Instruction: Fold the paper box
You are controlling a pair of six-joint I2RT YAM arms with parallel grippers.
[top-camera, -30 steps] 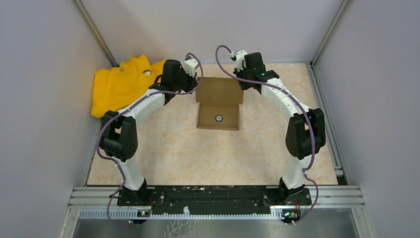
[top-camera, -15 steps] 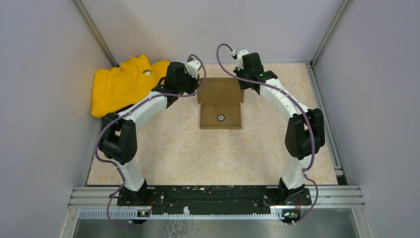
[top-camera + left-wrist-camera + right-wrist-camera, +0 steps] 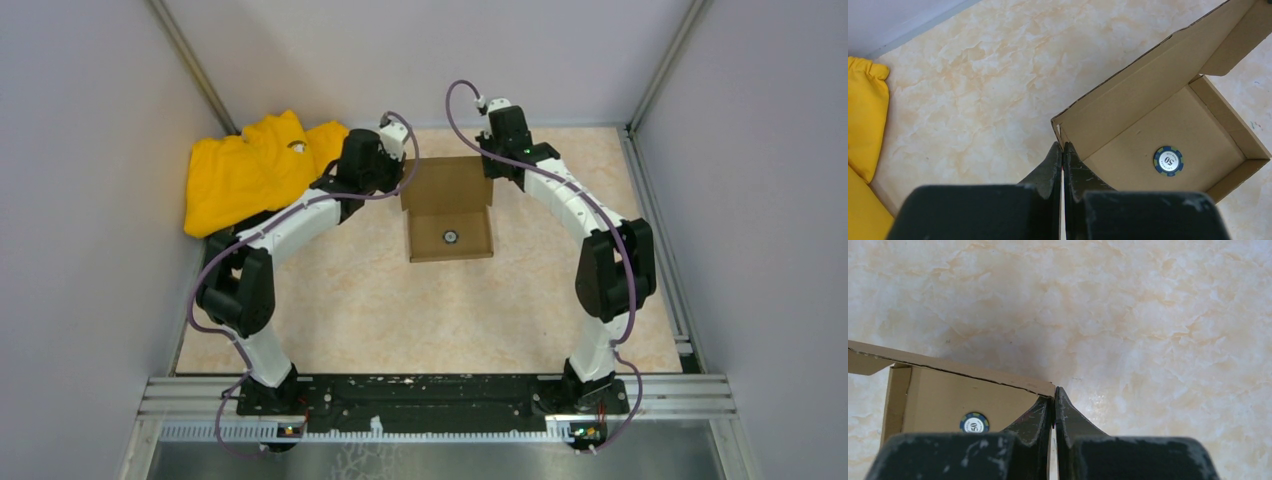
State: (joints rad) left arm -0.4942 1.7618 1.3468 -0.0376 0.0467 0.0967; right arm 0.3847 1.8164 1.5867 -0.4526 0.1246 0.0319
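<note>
One yellow garment (image 3: 245, 170) lies at the worktop's (image 3: 380, 300) far left, the left pincer (image 3: 1062, 150), clenched, touches the left rear corner of the open paper box (image 3: 1128, 107) set far-centre, a chip (image 3: 1168, 160) lies inside, and the right pincer (image 3: 1053, 392), likewise clenched, touches its right rear corner.

2 white/blk arms (image 3: 300, 215), purple cables (image 3: 447, 103)

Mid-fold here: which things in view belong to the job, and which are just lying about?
Job:
- paper box, open
- left pincer and right pincer, each closed at a corner of the box

Lying about:
- yellow garment, far left of the table
- poker chip, inside the box
</note>
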